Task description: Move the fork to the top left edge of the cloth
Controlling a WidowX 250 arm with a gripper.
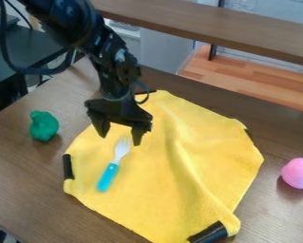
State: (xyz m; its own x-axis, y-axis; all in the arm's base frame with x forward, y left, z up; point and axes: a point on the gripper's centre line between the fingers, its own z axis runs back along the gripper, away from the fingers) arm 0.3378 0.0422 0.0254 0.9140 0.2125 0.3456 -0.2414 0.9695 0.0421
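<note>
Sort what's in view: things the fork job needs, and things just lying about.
Fork job:
fork, on the cloth
yellow cloth
black gripper, open over the cloth

Lying about:
green object, left of the cloth
pink rounded object, right of the cloth
</note>
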